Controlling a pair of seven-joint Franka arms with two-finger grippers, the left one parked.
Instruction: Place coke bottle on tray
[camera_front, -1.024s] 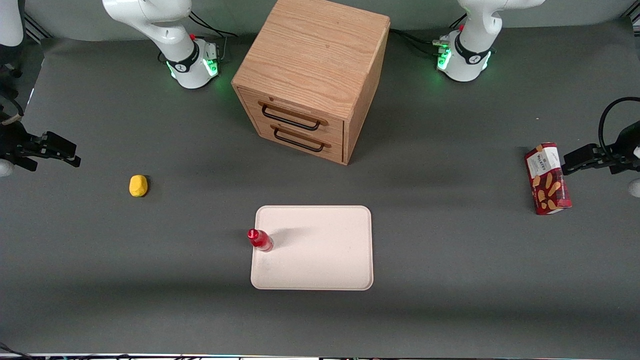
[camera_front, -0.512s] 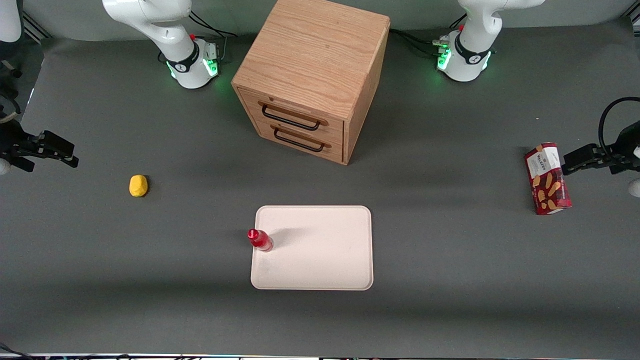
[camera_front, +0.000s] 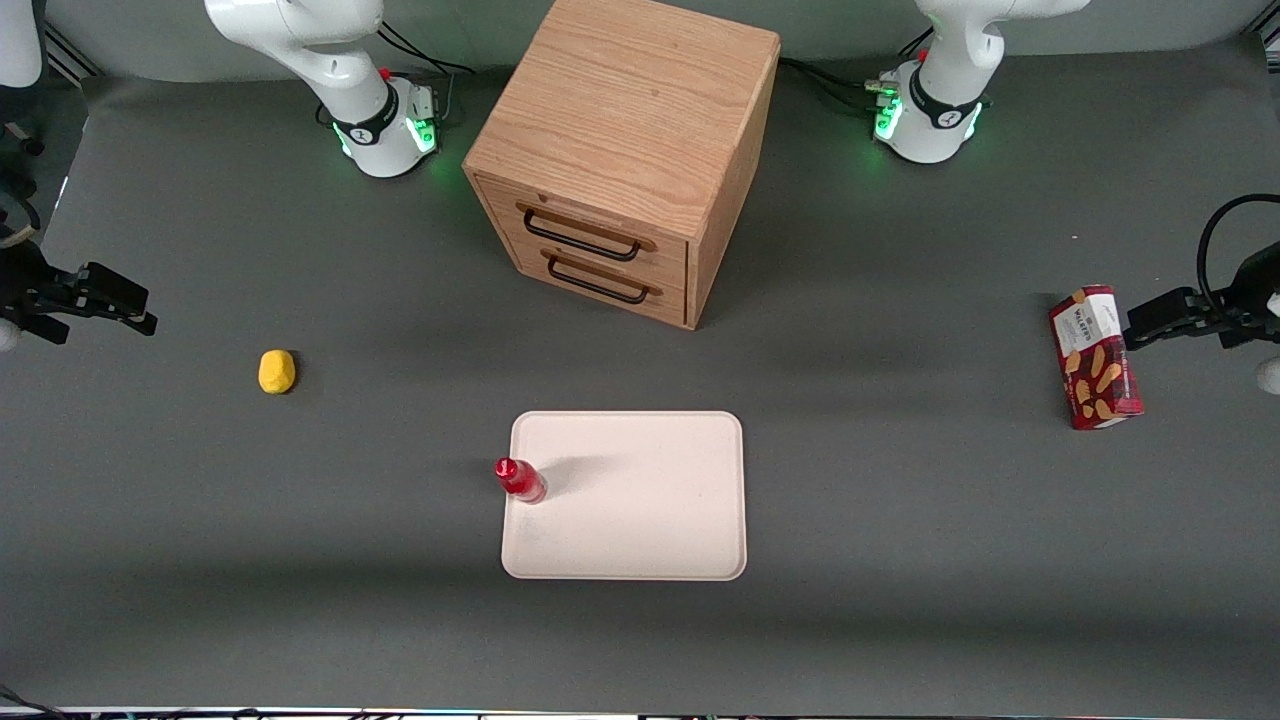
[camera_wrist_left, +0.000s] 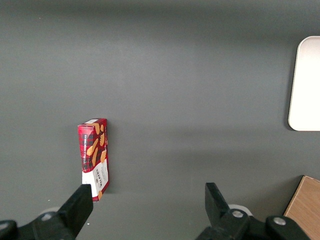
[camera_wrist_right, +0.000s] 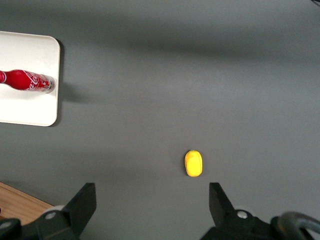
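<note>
— While the coke bottle (camera_front: 520, 479) stands upright on the tray (camera_front: 640, 520), just inside its edge toward the working arm's end, what lies around?

— Farther off, a yellow lump (camera_front: 277, 371) and a wooden drawer cabinet (camera_front: 622, 150); a red snack box (camera_front: 1095, 357) toward the parked arm's end.

— The gripper (camera_wrist_right: 152, 200)?

— Fingers spread apart, empty, above the worktop (camera_front: 900, 500) near the lump, partly cut off.

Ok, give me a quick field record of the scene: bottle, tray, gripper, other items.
coke bottle: upright, standing on the tray at its edge toward the working arm's end
tray: flat on table, in front of the drawer cabinet
gripper: open, holding nothing, above the table near the yellow object
snack box: toward the parked arm's end
</note>
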